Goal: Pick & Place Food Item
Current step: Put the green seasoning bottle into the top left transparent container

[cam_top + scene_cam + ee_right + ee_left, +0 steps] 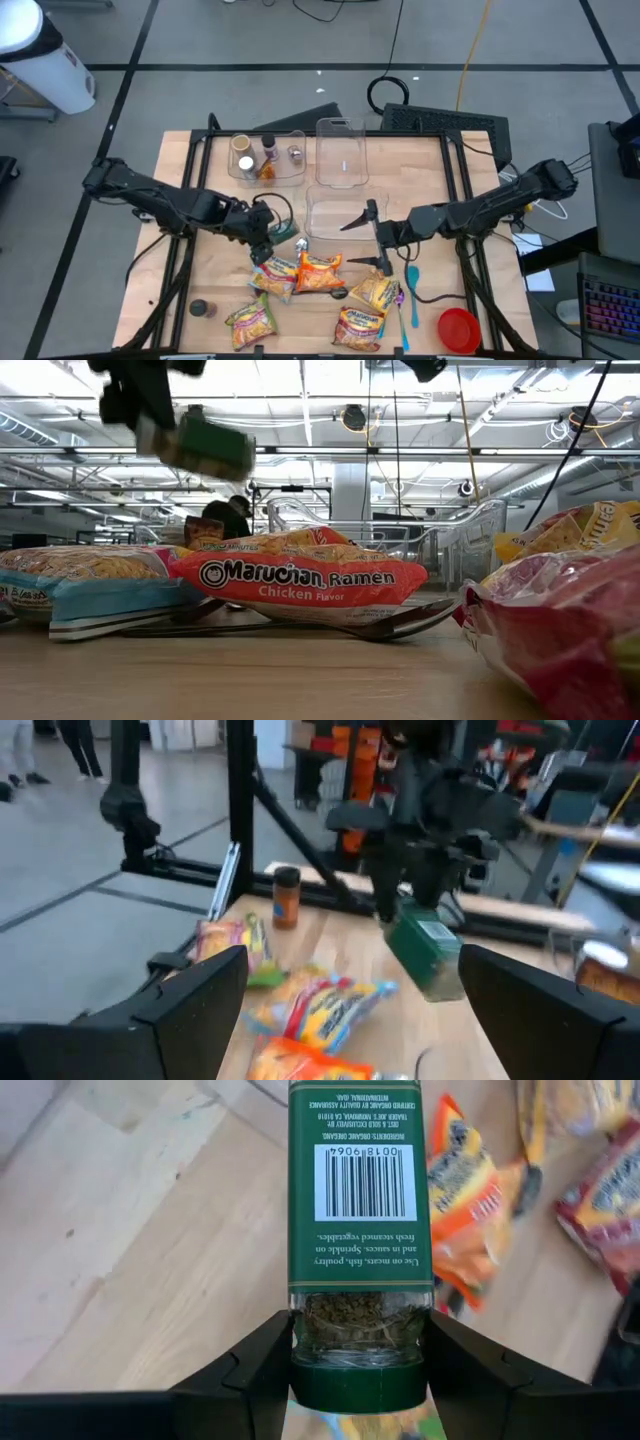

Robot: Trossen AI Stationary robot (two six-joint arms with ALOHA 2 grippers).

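Note:
My left gripper is shut on a herb jar with a green label and green cap, above the table's middle left. In the low view the jar hangs high over the ramen packets. An orange Maruchan chicken ramen packet lies flat on the table beside other packets. My right gripper is open wide and empty, just beyond the far edge of the packets. Its wrist view shows the jar ahead of its fingers. My left gripper pinches the jar between its two fingers at the glass neck next to the green cap. The cap end sits back between the fingers, and the jar's body points forward past their tips. The jar is lifted clear of the table and tilted.
Clear plastic bins stand at the far middle and centre, and one holds spice jars. A red bowl, a blue spoon and a dark jar lie near the front edge.

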